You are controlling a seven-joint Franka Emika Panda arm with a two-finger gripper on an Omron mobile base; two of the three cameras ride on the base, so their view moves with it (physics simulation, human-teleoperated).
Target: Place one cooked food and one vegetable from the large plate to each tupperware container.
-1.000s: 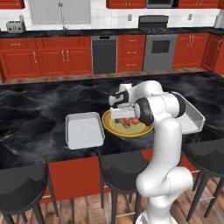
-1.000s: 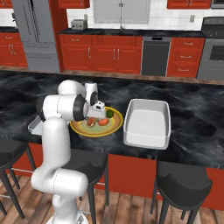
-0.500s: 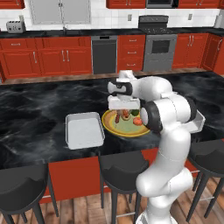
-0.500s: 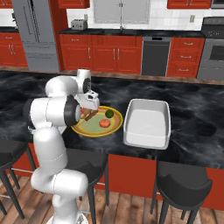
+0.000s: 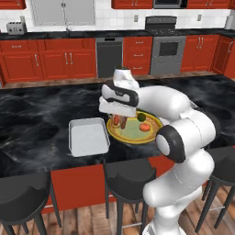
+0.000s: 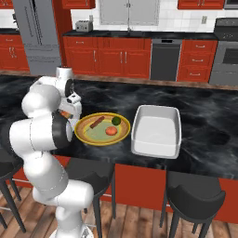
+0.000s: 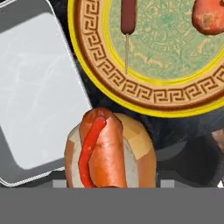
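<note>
Gripper: a hot dog is pinched between the jaws, low centre in the hand view, above bare black counter.
Large plate: seen at upper right of the hand view; golden-yellow rim, brown key-pattern band, pale green centre.
On plate: a skewered sausage, a red tomato, a green vegetable.
Small container: pale grey, rounded corners; set just beside the plate rim.
Larger container: placed at centre right of the right base view.
</note>
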